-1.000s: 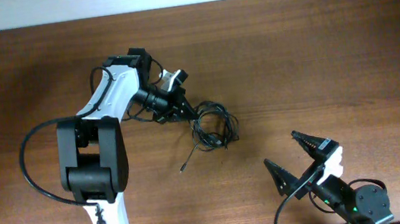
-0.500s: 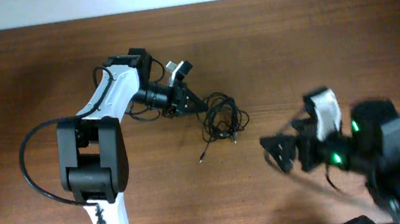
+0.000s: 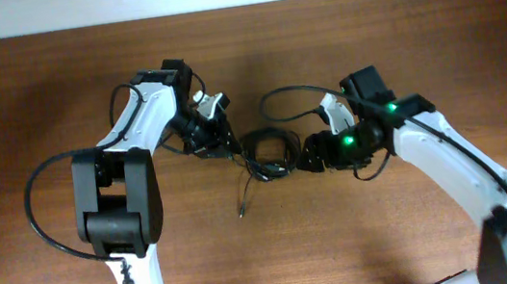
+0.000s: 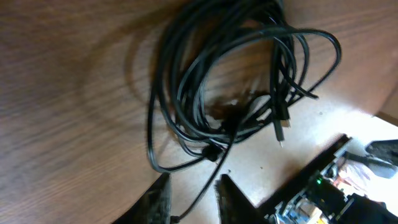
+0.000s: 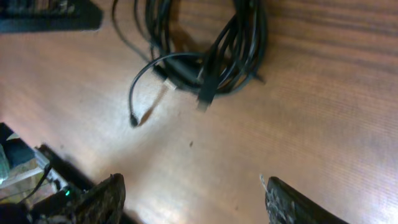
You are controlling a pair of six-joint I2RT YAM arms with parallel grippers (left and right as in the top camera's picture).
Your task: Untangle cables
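Table (image 3: 396, 37): dark brown wood, grain running lengthwise, some glare in the wrist views. Near ctr lies 1 loose bundle of the cables (image 3: 264, 150): thin black wires coiled in overlapping loops, resting on the wood. 1 strand (image 3: 244, 196) trails out of the bundle twd the near edge and ends in a small plug. Left wrist view shows another plug end (image 4: 281, 127) w/ a silvery tip at the coil's rim.

Left arm (image 3: 139, 117) reaches right, left gripper (image 3: 226, 145) with jaws narrowly parted; right arm (image 3: 449, 152) reaches left, right gripper (image 3: 306, 155) spread wide, facing it.
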